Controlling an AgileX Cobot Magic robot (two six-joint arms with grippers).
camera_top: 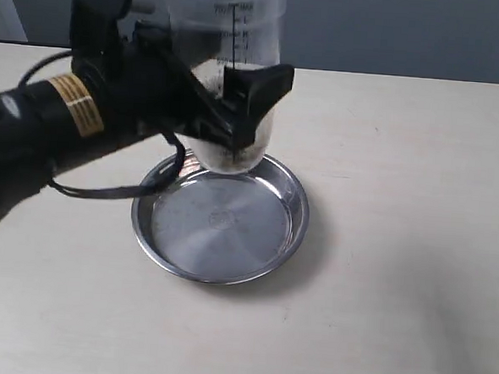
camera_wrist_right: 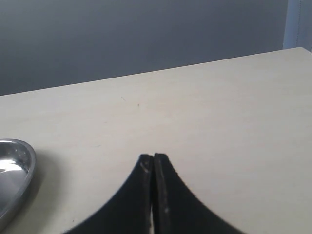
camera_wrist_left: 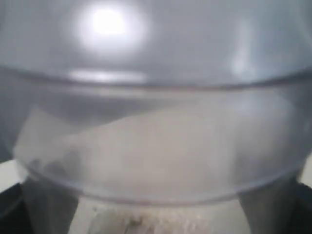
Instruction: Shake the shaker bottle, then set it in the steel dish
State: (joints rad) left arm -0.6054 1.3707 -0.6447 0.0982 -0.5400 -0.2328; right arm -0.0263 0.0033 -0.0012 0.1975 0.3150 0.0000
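Note:
The shaker bottle is clear plastic with a black scale and stands upright in the air, its top cut off by the exterior view's edge. Whitish powder lies in its lower part. My left gripper is shut on its lower body, one black finger across the front. The bottle's base hangs just above the far rim of the steel dish. In the left wrist view the bottle fills the picture, blurred. My right gripper is shut with nothing in it, over bare table, with the dish's edge off to one side.
The pale wooden table stretches around the dish. A black cable from the left arm loops down to the dish's left rim. A grey wall stands behind the table.

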